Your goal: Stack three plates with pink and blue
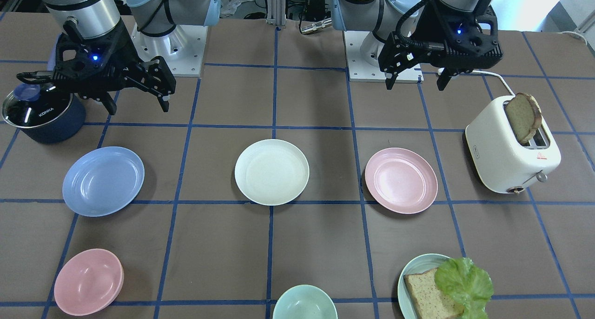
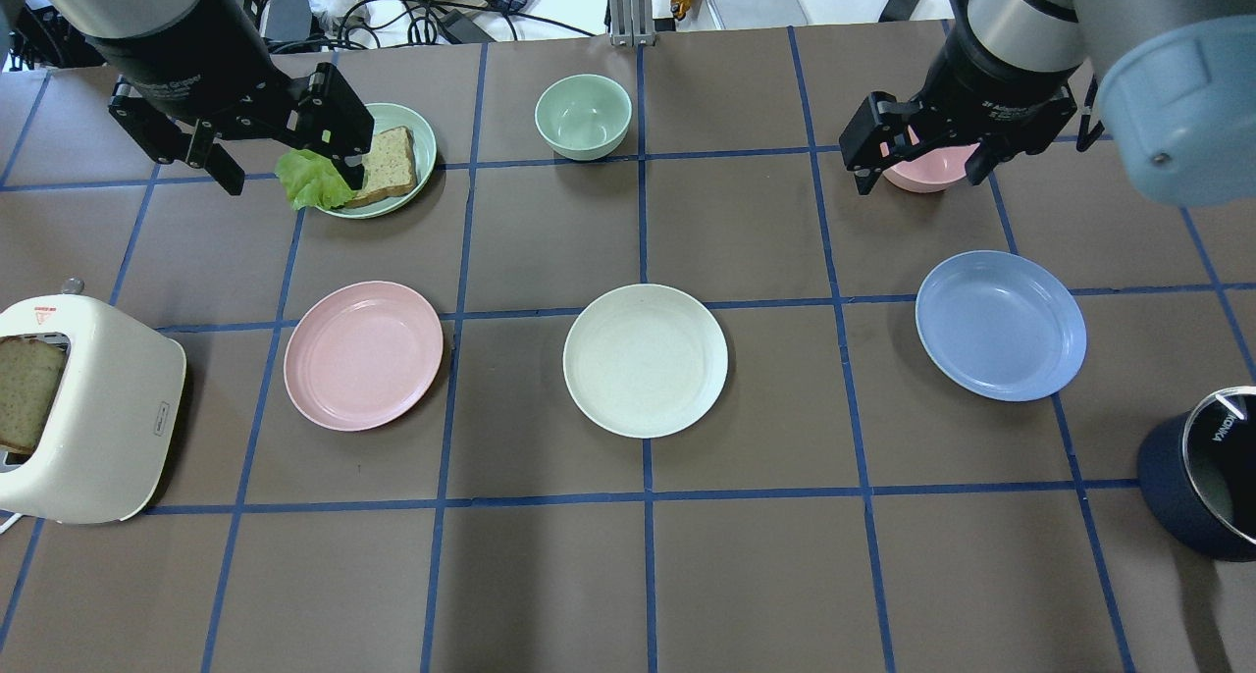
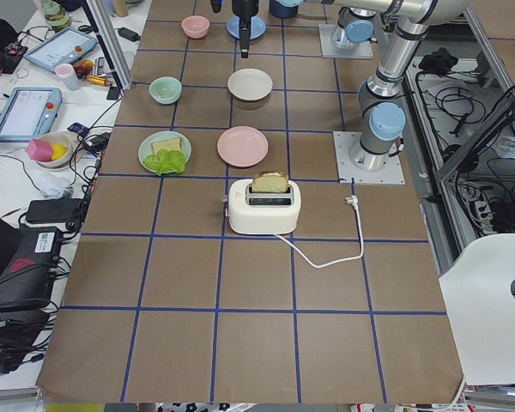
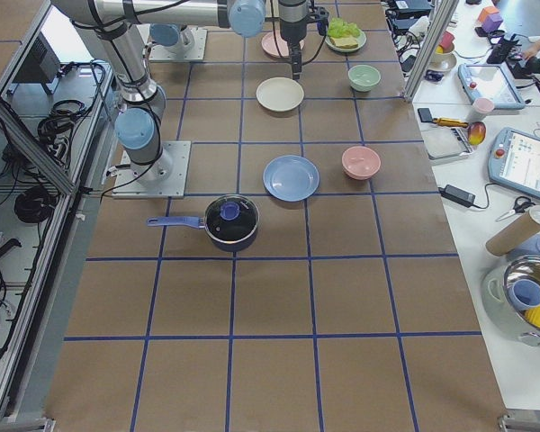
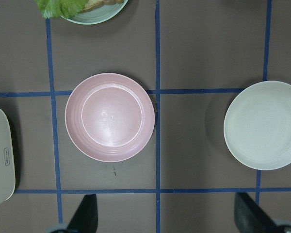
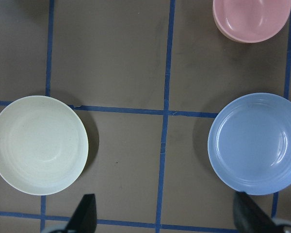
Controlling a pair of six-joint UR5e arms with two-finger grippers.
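Observation:
Three equal plates lie apart in a row across the middle of the table: pale pink [image 2: 363,354], cream-white [image 2: 645,359] and light blue [image 2: 1000,325]. My left gripper [image 2: 289,173] hangs open and empty high above the table, beyond the pink plate. Its wrist view looks down on the pink plate [image 5: 110,117] and the cream plate [image 5: 264,124]. My right gripper [image 2: 922,173] hangs open and empty beyond the blue plate. Its wrist view shows the cream plate [image 6: 39,144] and the blue plate [image 6: 254,143].
A white toaster [image 2: 78,413] with a bread slice stands left of the pink plate. A teal plate with bread and lettuce [image 2: 378,163], a green bowl [image 2: 583,114] and a pink bowl [image 1: 88,282] sit along the far side. A dark lidded pot [image 2: 1202,467] stands near right.

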